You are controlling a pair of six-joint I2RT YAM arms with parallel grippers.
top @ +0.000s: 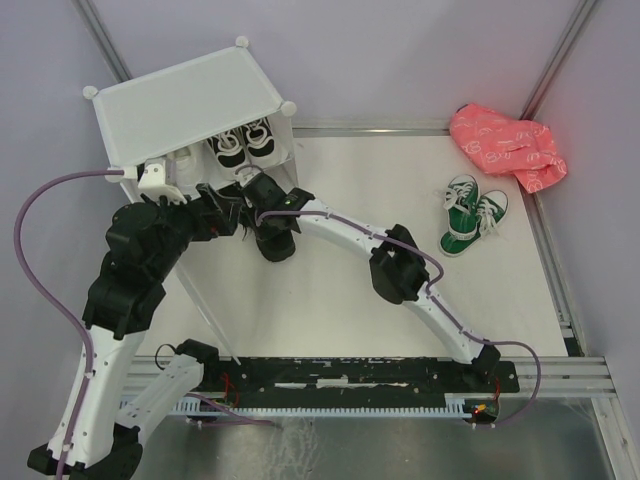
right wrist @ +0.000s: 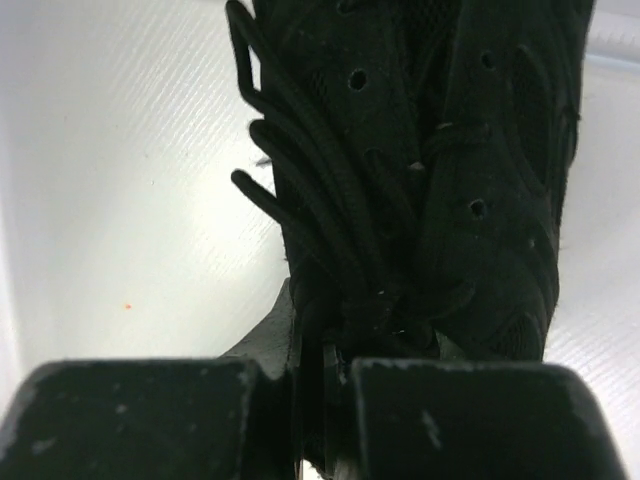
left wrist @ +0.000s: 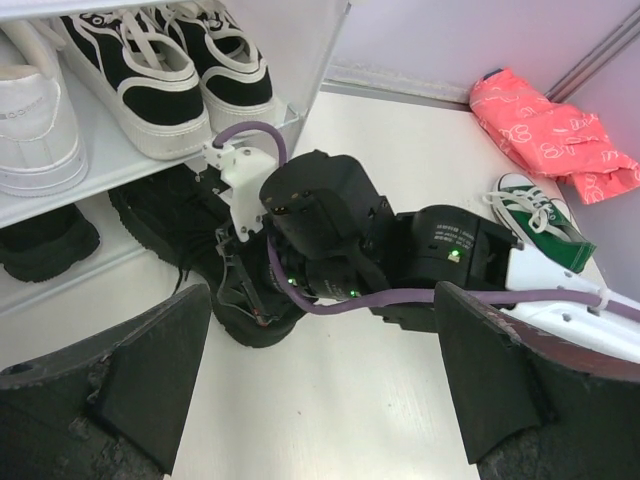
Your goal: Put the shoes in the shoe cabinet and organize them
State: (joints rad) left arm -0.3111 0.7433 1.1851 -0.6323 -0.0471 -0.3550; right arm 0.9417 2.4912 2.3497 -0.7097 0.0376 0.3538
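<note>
R gripper [right wrist: 320,392] clenched on black shoe [right wrist: 450,150] at laces. Shoe's long axis runs straight ahead of fingers, far end at mouth of shoe cabinet [top: 190,100] lower bay. 2nd black shoe [left wrist: 40,240] inside. L gripper [left wrist: 315,385] spread wide, empty, just left of R wrist. L arm nearer.

Crumpled pink cloth [top: 508,147] lies on the table [top: 340,300], far right.

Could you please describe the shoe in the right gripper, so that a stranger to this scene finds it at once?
Find the white cabinet. At its open front, below the shelf with the black-and-white sneakers, a shoe sticks out, with the right gripper shut on it. It is all black, laces too; the other black shoe lies under the shelf, ungripped.
</note>
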